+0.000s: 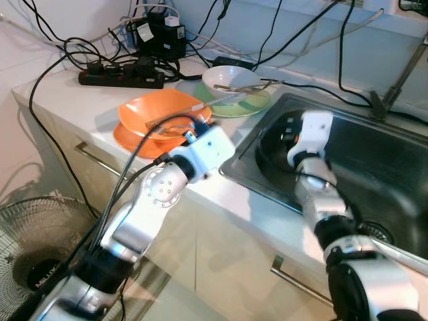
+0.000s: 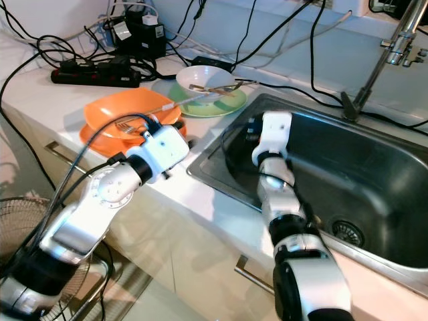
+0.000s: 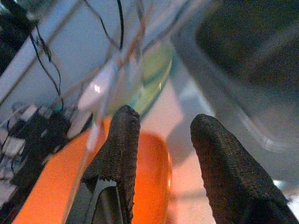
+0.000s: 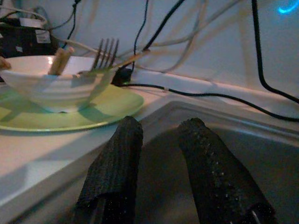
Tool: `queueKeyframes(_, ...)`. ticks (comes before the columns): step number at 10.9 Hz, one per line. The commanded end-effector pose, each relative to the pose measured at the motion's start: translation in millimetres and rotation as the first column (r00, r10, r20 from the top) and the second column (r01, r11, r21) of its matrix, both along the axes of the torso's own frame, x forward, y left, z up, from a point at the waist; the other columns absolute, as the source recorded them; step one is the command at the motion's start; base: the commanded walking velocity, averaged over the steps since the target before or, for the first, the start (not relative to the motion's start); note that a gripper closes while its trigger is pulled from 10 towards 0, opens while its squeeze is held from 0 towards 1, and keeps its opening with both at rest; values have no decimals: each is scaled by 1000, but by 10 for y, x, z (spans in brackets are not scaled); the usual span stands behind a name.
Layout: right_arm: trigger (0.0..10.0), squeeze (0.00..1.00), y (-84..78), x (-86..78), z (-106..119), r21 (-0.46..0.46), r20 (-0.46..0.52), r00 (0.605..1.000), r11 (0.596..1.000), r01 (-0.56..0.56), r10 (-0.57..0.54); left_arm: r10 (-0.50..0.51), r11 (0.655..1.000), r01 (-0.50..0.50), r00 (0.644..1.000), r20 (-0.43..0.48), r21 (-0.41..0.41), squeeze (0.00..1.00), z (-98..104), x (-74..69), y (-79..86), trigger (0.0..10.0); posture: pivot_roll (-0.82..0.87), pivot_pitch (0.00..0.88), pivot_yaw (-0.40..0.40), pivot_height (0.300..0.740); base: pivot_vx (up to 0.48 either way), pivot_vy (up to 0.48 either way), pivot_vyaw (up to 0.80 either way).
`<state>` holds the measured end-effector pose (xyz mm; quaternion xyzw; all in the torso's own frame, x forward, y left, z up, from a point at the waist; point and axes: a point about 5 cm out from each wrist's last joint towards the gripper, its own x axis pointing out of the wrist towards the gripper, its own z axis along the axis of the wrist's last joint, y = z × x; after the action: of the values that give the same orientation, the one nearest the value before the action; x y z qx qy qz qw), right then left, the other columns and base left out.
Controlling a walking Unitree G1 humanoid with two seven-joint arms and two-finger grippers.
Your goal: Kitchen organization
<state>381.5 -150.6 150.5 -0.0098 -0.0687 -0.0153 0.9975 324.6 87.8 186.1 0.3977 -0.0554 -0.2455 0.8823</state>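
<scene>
Two grippers are at work at a white counter (image 1: 221, 190) with a steel sink (image 2: 374, 167). The left gripper (image 3: 161, 140) hovers over the rim of the orange bowl (image 1: 160, 110), its fingers apart and clasping nothing. The right gripper (image 4: 161, 149) is above the sink near its rim, fingers likewise spread and empty. At about one o'clock from the orange bowl sits a white bowl (image 4: 56, 81) on a green plate (image 4: 103, 109), a fork (image 4: 105, 53) resting across it.
</scene>
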Motion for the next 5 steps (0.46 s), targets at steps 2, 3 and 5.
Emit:
queueKeyframes(2, 10000, 0, -11, -10, 38, 17, 24, 1000, 1000, 7, -7, 22, 998, -25, 998, 56, 64, 0, 17, 98, -34, 10000, 216, 8, -49, 740, 0, 0, 0)
queueKeyframes(3, 10000, 0, -12, -17, 34, 17, 24, 1000, 1000, 11, -11, 33, 995, -39, 997, 65, 89, 0, 7, 136, -45, 10000, 213, 7, -49, 740, 0, 0, 0)
queueKeyframes(5, 10000, 0, -38, -26, 50, 22, 34, 999, 1000, 23, -23, 29, 994, -39, 995, 101, 101, 0, 51, 185, -79, 10000, 204, 3, -44, 740, 0, 0, 0)
